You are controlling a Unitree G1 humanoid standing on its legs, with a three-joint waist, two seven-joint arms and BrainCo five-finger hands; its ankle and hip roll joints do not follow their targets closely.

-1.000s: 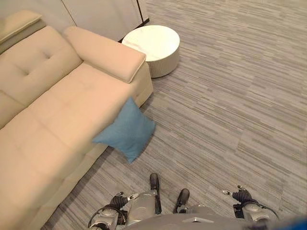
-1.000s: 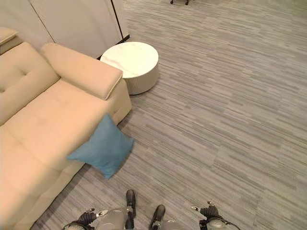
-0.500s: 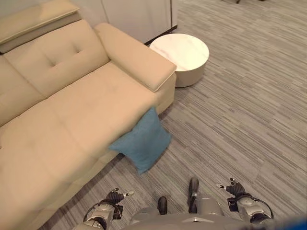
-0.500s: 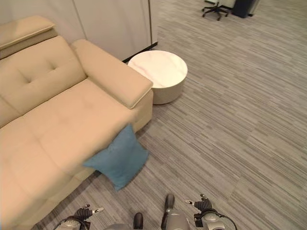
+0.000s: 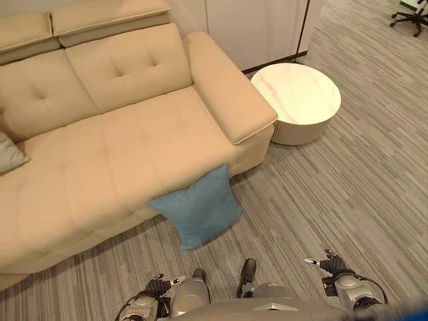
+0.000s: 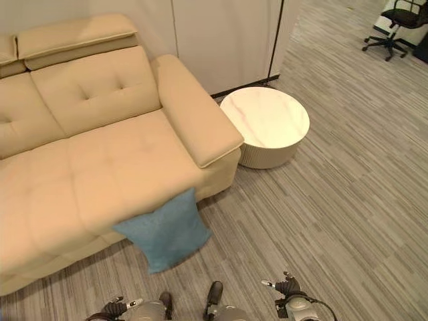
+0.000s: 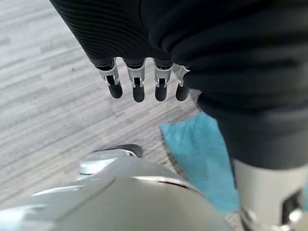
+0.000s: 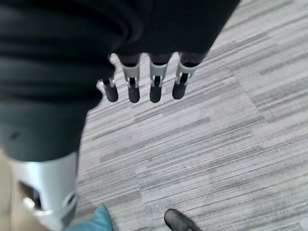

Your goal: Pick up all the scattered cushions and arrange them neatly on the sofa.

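Observation:
A blue cushion [image 5: 198,206] leans on the floor against the front of the beige sofa [image 5: 127,134], its top edge resting on the seat's front. It also shows as a blue cushion [image 7: 204,154] in the left wrist view. A grey cushion [image 5: 9,152] lies on the sofa seat at the far left. My left hand [image 5: 157,287] hangs low at the bottom left, fingers [image 7: 137,89] straight and empty. At the bottom right hangs my right hand [image 5: 329,263], its fingers [image 8: 154,89] straight over bare floor.
A round white side table [image 5: 297,100] stands on the striped grey carpet just right of the sofa's armrest [image 5: 227,93]. White cabinet panels [image 6: 227,37] stand behind it. An office chair [image 6: 398,23] sits at the far right.
The whole picture has swung, so the camera has moved: the sofa now faces me more squarely, and the grey cushion and office chair have come into sight. Both hands still hang low.

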